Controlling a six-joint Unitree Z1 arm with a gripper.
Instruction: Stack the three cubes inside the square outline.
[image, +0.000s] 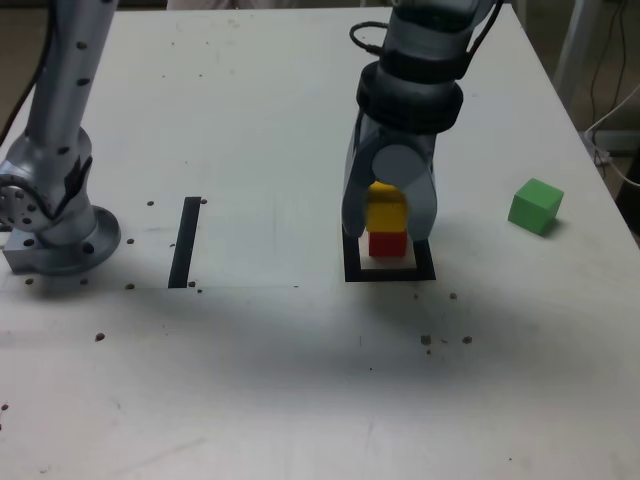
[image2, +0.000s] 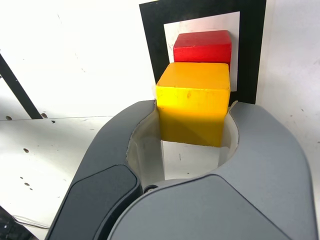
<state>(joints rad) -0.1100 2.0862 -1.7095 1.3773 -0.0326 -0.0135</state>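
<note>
Cubes, read across the exterior view from its left: the arm's base (image: 60, 235) stands at the table (image: 300, 380) edge, a straight black strip (image: 185, 242) just beside it. Near centre, the square outline (image: 390, 268) holds the red cube (image: 388, 243). The gripper (image: 388, 212) is pinched on the yellow cube (image: 386, 210), which sits directly above the red one; contact between them cannot be told. The green cube (image: 535, 206) lies well apart at the exterior view's right, outside the outline.
</note>
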